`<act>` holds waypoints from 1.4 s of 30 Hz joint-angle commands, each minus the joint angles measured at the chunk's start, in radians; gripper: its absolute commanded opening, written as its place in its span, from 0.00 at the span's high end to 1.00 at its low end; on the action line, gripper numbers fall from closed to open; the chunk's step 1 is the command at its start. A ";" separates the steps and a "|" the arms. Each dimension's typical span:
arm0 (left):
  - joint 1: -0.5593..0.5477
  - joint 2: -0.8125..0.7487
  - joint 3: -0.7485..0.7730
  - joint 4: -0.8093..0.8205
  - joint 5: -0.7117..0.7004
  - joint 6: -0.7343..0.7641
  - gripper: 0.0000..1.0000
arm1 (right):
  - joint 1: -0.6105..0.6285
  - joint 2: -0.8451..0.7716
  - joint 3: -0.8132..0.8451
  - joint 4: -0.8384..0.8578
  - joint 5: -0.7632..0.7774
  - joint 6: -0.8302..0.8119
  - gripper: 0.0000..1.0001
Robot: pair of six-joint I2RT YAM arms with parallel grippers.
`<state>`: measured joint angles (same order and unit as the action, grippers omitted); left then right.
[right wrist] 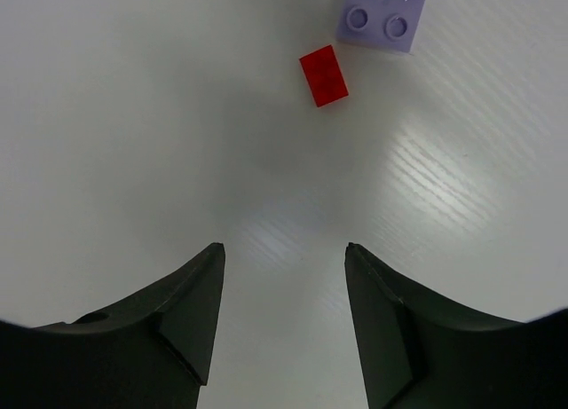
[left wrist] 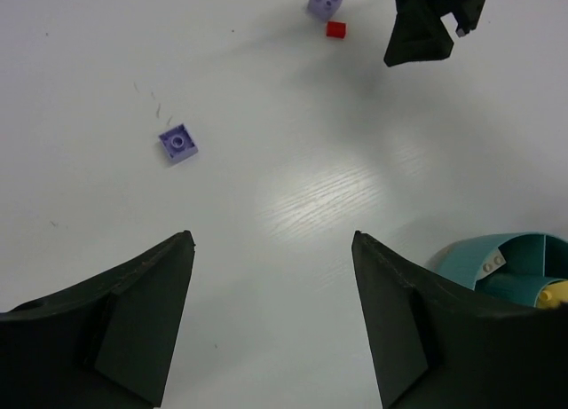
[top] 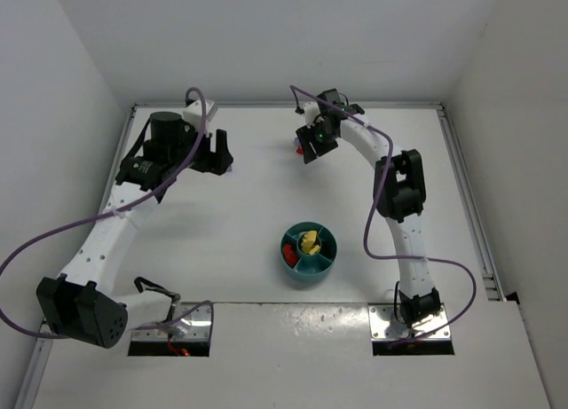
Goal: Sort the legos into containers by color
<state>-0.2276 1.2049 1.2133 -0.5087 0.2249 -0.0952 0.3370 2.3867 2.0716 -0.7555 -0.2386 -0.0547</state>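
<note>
While hovering near the table's far edge with right gripper (right wrist: pixel 282 247) parted and empty, faces red brick (right wrist: pixel 324 75) just ahead, long axis running away, tilted slightly left. Lilac brick (right wrist: pixel 383 14) just beside it. Dish (top: pixel 302 276) well back, toward near edge.

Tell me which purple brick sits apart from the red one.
The ringed purple brick, with one central ring on top, lies alone. The four-stud purple brick sits close beside the red brick, not touching it.
</note>
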 commanded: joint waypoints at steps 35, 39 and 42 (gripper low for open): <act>0.077 0.057 -0.009 -0.010 0.148 -0.060 0.22 | 0.057 0.316 0.277 0.125 -0.013 -0.212 0.68; 0.088 0.058 0.000 -0.010 0.168 -0.049 0.22 | 0.057 0.316 0.268 0.113 -0.033 -0.203 0.87; 0.088 0.058 0.000 -0.010 0.168 -0.038 0.22 | 0.057 0.269 0.217 0.078 -0.042 -0.203 0.93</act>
<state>-0.1535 1.2644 1.2045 -0.5346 0.3695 -0.1390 0.3882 2.6526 2.3318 -0.6266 -0.2619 -0.2619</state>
